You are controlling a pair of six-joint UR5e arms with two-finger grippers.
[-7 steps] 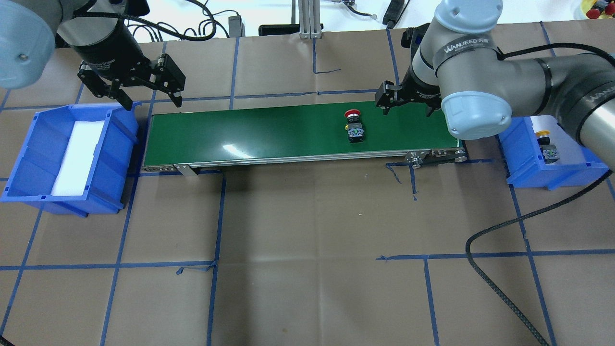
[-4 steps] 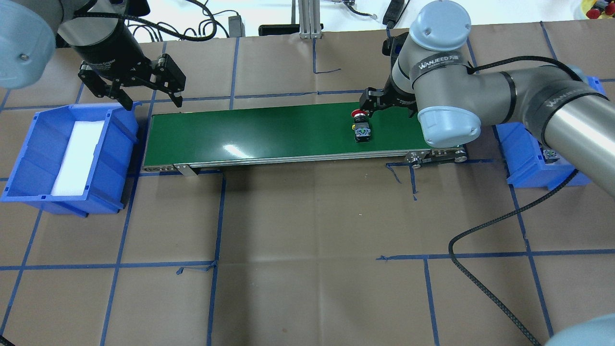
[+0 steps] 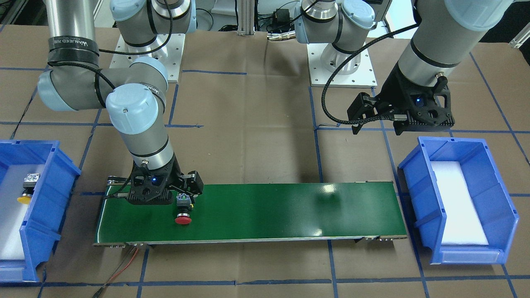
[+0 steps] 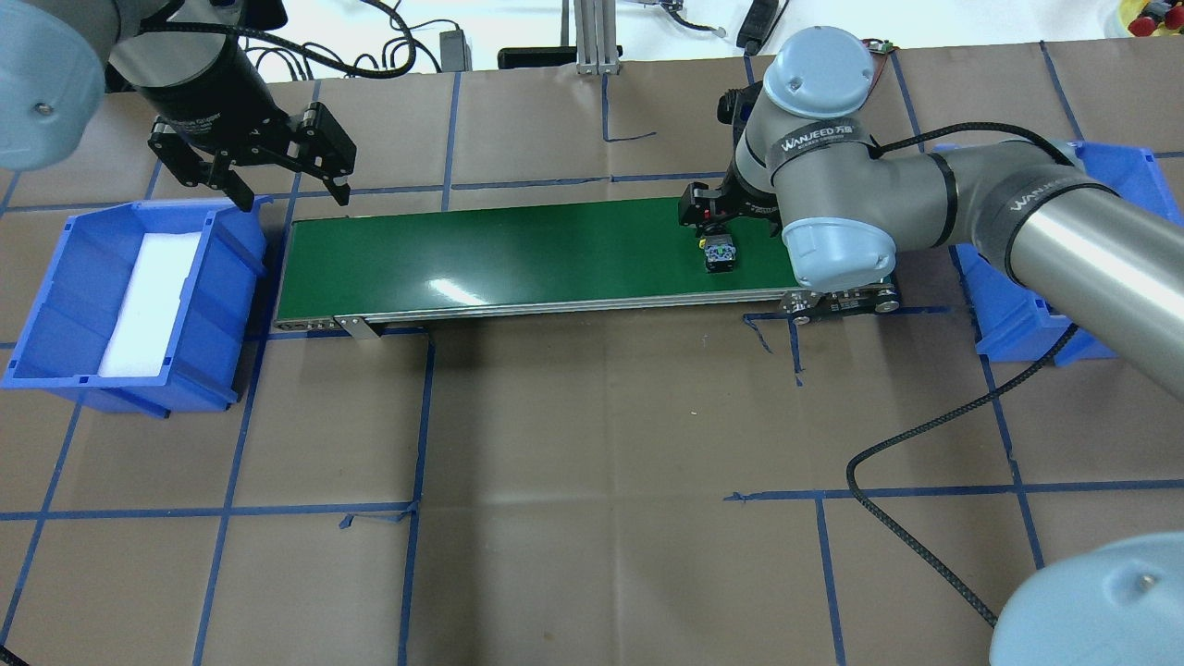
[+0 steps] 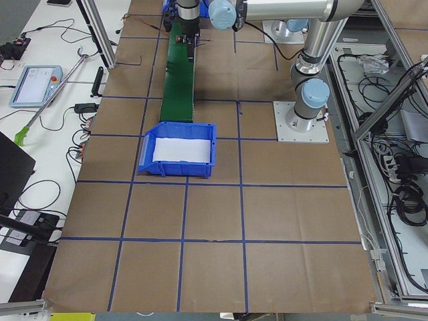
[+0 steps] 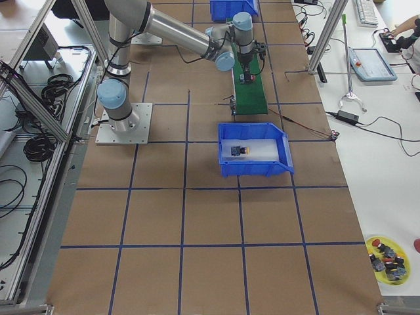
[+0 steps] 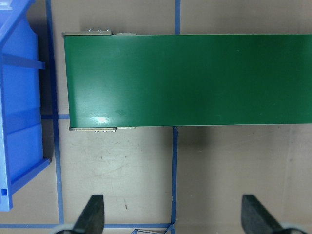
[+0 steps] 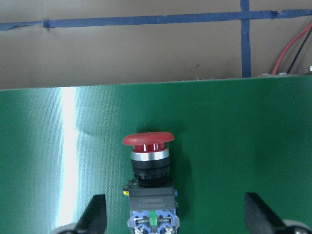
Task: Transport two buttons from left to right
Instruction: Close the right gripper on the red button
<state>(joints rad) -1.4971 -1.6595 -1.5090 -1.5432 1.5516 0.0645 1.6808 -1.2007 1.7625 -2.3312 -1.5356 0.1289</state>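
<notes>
The red-capped button (image 8: 147, 168) lies on its side on the green conveyor belt (image 4: 509, 254), near the belt's right end (image 4: 720, 253). My right gripper (image 8: 175, 217) hangs open just above it, a finger on either side and neither touching; it also shows from the front (image 3: 172, 194). The yellow-capped button (image 3: 27, 188) lies in the right blue bin (image 3: 45, 215), also seen from the right end (image 6: 237, 150). My left gripper (image 4: 294, 196) is open and empty above the paper behind the belt's left end, seen in the left wrist view too (image 7: 173, 209).
The left blue bin (image 4: 55, 305) holds only a white foam pad. The brown paper table cover (image 4: 601, 444) carries blue tape lines. A black cable (image 4: 925, 435) trails from the right arm. A yellow plate (image 6: 387, 257) with spare parts sits at the table corner.
The red button has ridden rightward along the belt. My right arm has swung left and down until its open gripper straddles the button. The left gripper has stayed put.
</notes>
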